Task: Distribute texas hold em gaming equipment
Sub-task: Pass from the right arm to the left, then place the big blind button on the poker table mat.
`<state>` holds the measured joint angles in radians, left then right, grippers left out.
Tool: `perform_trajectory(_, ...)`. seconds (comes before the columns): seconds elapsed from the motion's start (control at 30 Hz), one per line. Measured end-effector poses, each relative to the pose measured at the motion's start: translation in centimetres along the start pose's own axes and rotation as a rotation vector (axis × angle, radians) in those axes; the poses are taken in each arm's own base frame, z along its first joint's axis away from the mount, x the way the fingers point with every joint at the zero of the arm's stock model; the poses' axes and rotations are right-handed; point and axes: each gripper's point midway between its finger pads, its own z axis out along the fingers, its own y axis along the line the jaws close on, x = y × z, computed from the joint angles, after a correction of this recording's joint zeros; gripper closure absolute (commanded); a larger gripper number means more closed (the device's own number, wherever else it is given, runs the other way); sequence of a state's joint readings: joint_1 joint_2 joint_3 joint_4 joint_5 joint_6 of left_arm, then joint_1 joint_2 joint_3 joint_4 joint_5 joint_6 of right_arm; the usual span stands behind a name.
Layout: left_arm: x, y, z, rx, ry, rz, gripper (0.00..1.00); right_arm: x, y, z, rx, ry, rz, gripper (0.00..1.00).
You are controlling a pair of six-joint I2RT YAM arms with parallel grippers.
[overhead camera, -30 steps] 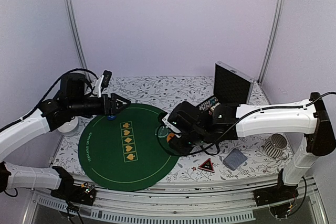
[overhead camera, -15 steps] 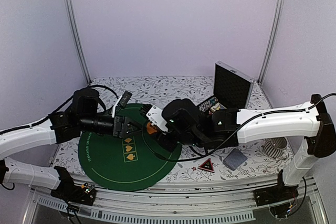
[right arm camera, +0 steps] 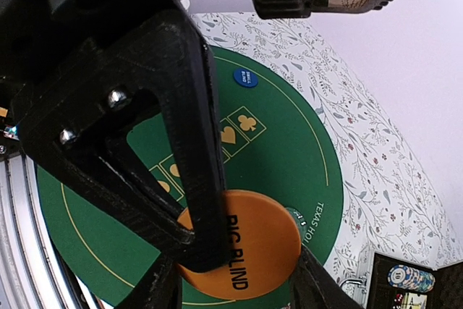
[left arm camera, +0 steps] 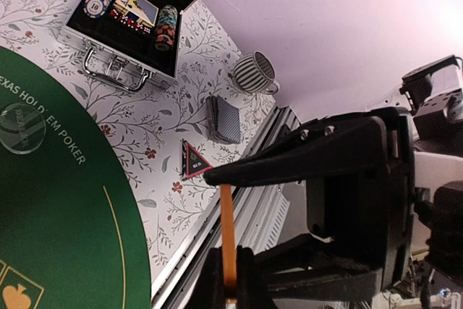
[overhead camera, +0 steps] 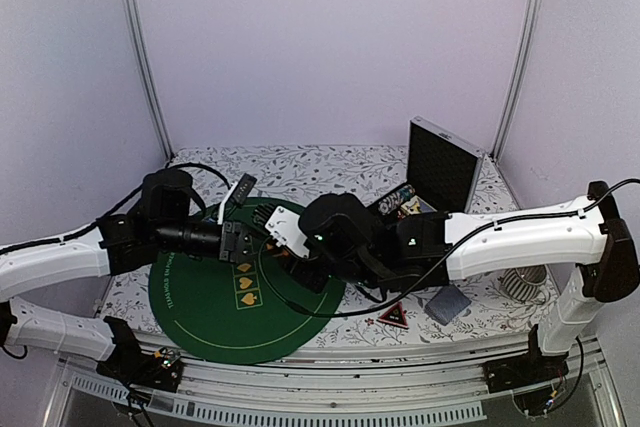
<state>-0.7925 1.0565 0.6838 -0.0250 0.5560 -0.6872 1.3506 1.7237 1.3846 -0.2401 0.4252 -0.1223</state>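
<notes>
The left arm (overhead camera: 60, 257) and right arm (overhead camera: 520, 232) meet over the middle of the mat (overhead camera: 210, 322). Their jaws are around one disc (right arm camera: 260, 222), leaving no gap to pass between. The mat's near half lies open. The right arm spans high over the counter (overhead camera: 300, 172) just behind the token (overhead camera: 392, 315) and cards (overhead camera: 448, 303). The open case (overhead camera: 440, 162) blocks the back right, and the cup (overhead camera: 522, 279) stands at the right edge.

Mat (overhead camera: 200, 319): round, green, on floral table (overhead camera: 300, 167).
Left gripper (overhead camera: 238, 243): over mat's far part, pointing right.
Right gripper (overhead camera: 278, 245): just beside it, pointing left; contact not discernible.
Case (overhead camera: 443, 163): open, far right; chips (overhead camera: 398, 197) inside.
Token (overhead camera: 392, 315), cards (overhead camera: 448, 303): right of mat, near front edge.
</notes>
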Motion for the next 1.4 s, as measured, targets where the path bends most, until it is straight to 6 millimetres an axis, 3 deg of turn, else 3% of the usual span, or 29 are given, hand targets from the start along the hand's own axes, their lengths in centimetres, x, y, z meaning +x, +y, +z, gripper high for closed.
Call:
perform_trajectory(0.07, 0.0, -0.1, -0.3, -0.008, -0.010, -0.008, 1.00, -0.3, 0.0, 0.0, 0.004, -0.013, -0.001, 0.18)
perform_trajectory(0.13, 0.1, 0.2, -1.0, -0.039, -0.029, -0.016, 1.00, -0.3, -0.1, -0.1, 0.011, -0.014, 0.014, 0.00)
perform_trajectory(0.23, 1.6, 2.3, -2.2, -0.127, -0.041, -0.089, 1.00, 0.7, -0.5, -0.5, 0.031, -0.001, 0.035, 0.01)
perform_trajectory(0.5, 9.8, 10.8, -6.1, -0.368, -0.005, -0.447, 1.00, 3.1, -1.4, -1.8, 0.060, 0.030, 0.106, 0.01)
perform_trajectory(0.8, 11.9, 15.6, -9.4, -0.485, -0.098, -0.731, 1.00, 4.1, -1.3, -1.7, 0.064, 0.053, 0.148, 0.01)
perform_trajectory(0.93, 14.0, 18.3, -10.7, -0.542, -0.132, -0.881, 1.00, 5.9, -1.1, -1.4, 0.069, 0.091, 0.142, 0.01)
perform_trajectory(1.07, 15.0, 18.9, -11.3, -0.573, -0.128, -0.946, 1.00, 7.3, -1.1, -1.5, 0.073, 0.124, 0.130, 0.01)
perform_trajectory(1.4, 15.9, 19.2, -12.3, -0.647, -0.123, -1.017, 1.00, 6.6, -1.8, -2.6, 0.080, 0.100, 0.151, 0.01)
